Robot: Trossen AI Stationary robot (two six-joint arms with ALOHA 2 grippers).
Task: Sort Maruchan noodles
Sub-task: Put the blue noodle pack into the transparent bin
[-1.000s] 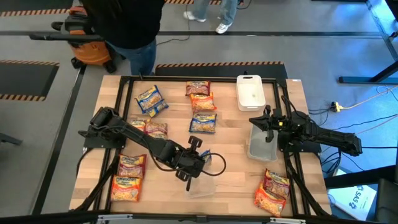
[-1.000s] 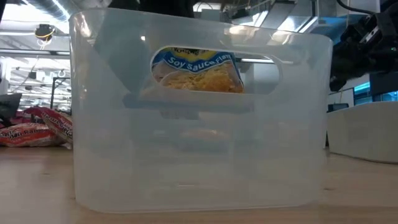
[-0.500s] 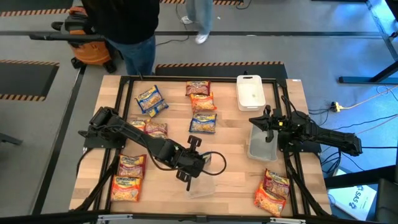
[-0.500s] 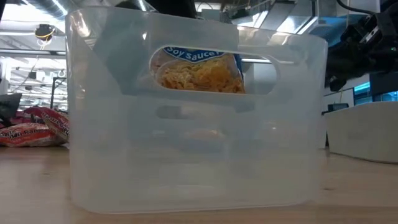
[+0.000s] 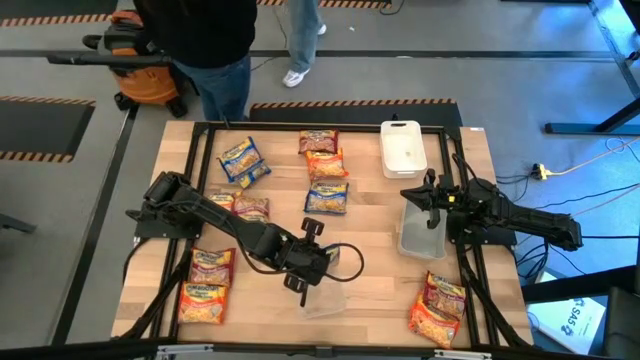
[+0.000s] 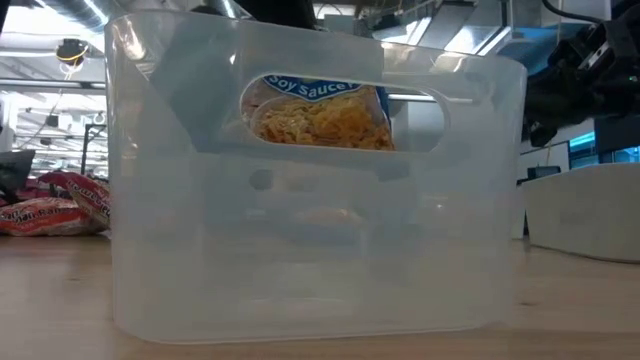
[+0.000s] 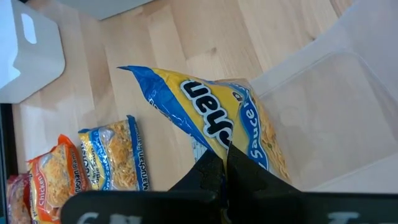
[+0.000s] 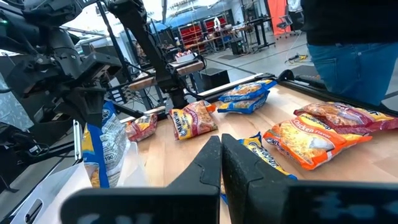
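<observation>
The placing step is in hand: a blue-and-yellow soy sauce noodle packet [image 7: 214, 121], pinched in the clenched left claw [image 5: 312, 262], is held directly above the clear plastic container [image 6: 315, 190] beneath it, so lowering and release are judged to be called for next, while the right claw [image 5: 432, 196] waits, clenched on nothing.

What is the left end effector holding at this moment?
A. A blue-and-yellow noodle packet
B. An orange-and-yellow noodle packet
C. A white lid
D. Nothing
A. In the left wrist view the left end effector is shut on a blue-and-yellow noodle packet, held over the clear container; the low view shows the same packet through the container's handle opening.
</observation>
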